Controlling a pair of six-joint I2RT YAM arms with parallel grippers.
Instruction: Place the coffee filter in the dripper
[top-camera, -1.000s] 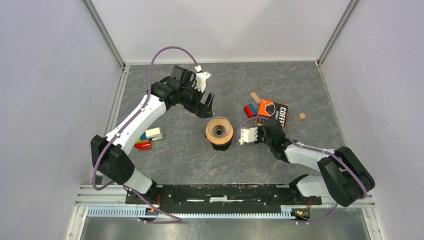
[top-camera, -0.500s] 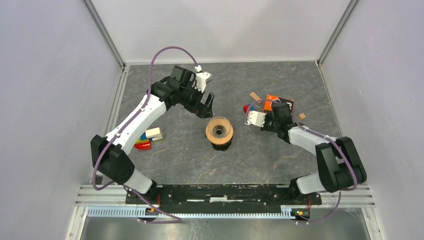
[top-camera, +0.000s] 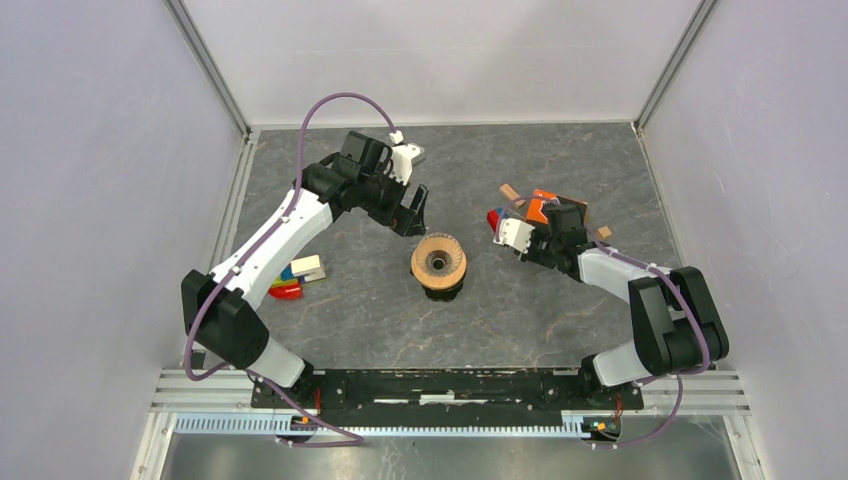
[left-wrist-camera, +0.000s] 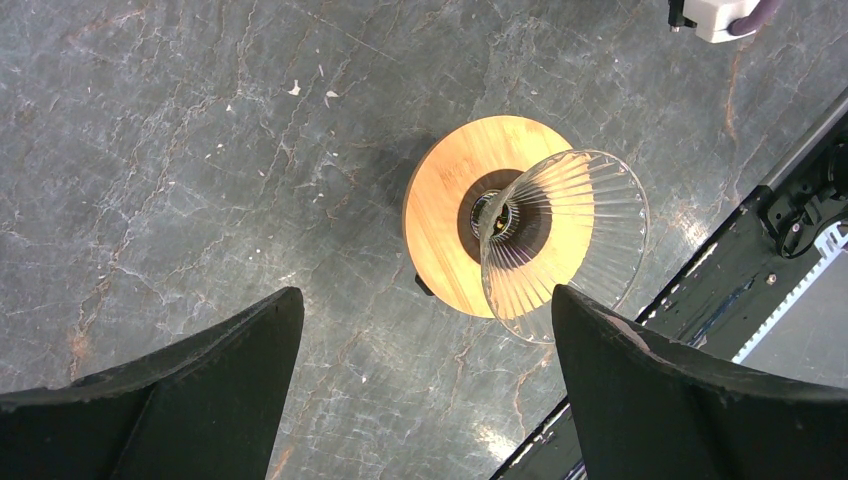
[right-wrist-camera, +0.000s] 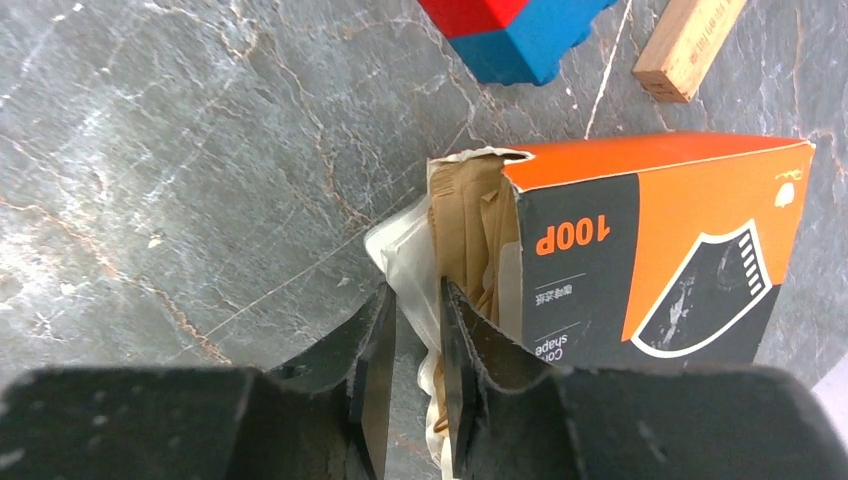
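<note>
The dripper (top-camera: 438, 262), a clear ribbed glass cone (left-wrist-camera: 565, 240) in a round wooden collar ring (left-wrist-camera: 445, 215), stands at the middle of the table. My left gripper (top-camera: 412, 210) hovers just behind it, open and empty (left-wrist-camera: 425, 300). My right gripper (top-camera: 540, 230) is at the torn mouth of an orange and black filter box (right-wrist-camera: 650, 250). Its jaws stand nearly together on thin white paper, the coffee filter (right-wrist-camera: 405, 250), which sticks out of the box. Brown filters show inside the box. The filter is hidden in the top view.
A red and blue block (right-wrist-camera: 510, 30) and a wooden stick (right-wrist-camera: 690, 45) lie just left of the box. A small wooden cube (top-camera: 604, 232) lies right of it. Several coloured blocks (top-camera: 295, 275) lie at the left. The walls enclose the table.
My right arm turned and shifted a little at the filter box, and its jaws now sit on the white paper at the mouth. The left arm has not moved.
</note>
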